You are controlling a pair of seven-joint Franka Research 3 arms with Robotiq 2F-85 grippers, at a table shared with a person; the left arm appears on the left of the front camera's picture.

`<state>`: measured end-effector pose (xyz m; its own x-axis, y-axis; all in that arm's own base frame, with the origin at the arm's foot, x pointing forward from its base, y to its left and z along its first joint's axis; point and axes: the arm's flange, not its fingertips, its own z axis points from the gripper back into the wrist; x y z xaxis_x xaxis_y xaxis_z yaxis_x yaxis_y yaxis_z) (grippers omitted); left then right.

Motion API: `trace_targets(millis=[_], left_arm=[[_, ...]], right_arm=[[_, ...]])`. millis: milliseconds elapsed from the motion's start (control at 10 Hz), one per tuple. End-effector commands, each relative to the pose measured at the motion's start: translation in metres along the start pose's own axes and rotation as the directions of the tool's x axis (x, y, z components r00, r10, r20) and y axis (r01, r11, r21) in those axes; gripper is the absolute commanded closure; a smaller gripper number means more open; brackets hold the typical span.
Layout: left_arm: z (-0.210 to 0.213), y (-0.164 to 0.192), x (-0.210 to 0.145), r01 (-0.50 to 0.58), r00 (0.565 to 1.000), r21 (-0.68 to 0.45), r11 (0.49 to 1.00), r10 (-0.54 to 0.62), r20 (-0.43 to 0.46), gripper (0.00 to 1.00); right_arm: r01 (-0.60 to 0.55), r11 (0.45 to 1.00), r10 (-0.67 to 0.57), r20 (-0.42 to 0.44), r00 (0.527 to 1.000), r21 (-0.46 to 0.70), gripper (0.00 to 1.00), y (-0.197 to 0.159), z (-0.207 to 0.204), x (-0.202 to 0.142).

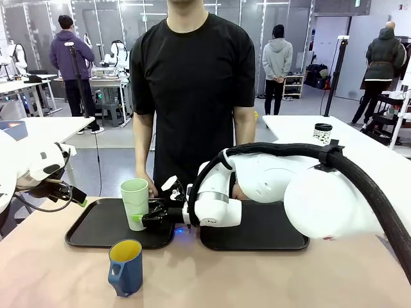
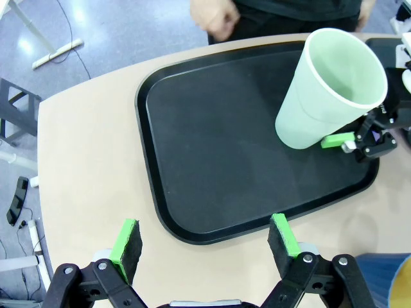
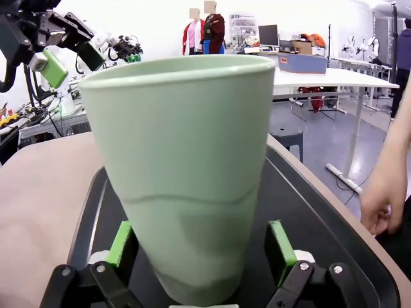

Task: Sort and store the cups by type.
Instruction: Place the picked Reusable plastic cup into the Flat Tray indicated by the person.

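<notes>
Obs., standing at the surface [image 1: 51, 276]:

- Pale green tumbler [image 1: 135, 202] stands upright on the left tray [image 1: 96, 228], a little right of the tray's middle.
- The right gripper [image 3: 199, 228] has reached across the middle. Its jaws straddle the tumbler's lower part. The right wrist view shows a sliver of gap beside each pad, so I read them as released, not clamped.
- The left gripper [image 2: 204, 224] hovers off the tray's 9 o'clock side. Its jaws are spread wide with nothing between them.
- The blue mug [image 1: 126, 266], yellow inside, sits on the bare surface at 6 o'clock of the left tray. It is outside both trays, and no jaws are near it.
- The right tray [image 1: 257, 234] shows nothing stored in the part I can see.
- A person's hand [image 3: 379, 199] hangs at the far edge, touching nothing.

Assessment: half done at best. The tumbler looks placed, if the left tray is its home. The mug is not yet stored, and the other tray seems the likely spot for it.
</notes>
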<state>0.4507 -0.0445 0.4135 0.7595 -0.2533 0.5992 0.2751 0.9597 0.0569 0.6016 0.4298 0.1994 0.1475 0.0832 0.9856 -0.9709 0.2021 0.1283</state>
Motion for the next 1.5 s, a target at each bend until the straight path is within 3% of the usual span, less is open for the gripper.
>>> trace_targets(millis=[0,300,700,900,1000,1400], left_arm=[[0.0,0.0,0.001,-0.001,1.0,0.001,1.0,0.001,0.002,0.0],[0.0,0.0,0.001,-0.001,1.0,0.001,1.0,0.001,0.002,0.0],[0.0,0.0,0.001,-0.001,1.0,0.001,1.0,0.001,0.002,0.0],[0.0,0.0,0.001,-0.001,1.0,0.001,1.0,0.001,0.002,0.0],[0.0,0.0,0.001,-0.001,1.0,0.001,1.0,0.001,0.002,0.0],[0.0,0.0,0.001,-0.001,1.0,0.001,1.0,0.001,0.002,0.0]], right_arm=[[0.01,1.0,-0.01,-0.001,1.0,-0.003,0.0,0.013,0.025,0.006],[0.0,1.0,0.0,-0.017,1.0,-0.006,0.0,0.019,0.058,0.009],[-0.052,0.998,0.048,-0.109,0.993,-0.036,0.0,0.027,0.101,0.021],[-0.045,0.998,0.041,-0.103,0.994,-0.039,0.0,0.028,0.116,0.021],[-0.022,0.999,0.018,-0.095,0.995,-0.038,0.0,0.019,0.1,0.02],[-0.022,0.999,0.018,-0.095,0.995,-0.038,0.0,0.019,0.1,0.02]])
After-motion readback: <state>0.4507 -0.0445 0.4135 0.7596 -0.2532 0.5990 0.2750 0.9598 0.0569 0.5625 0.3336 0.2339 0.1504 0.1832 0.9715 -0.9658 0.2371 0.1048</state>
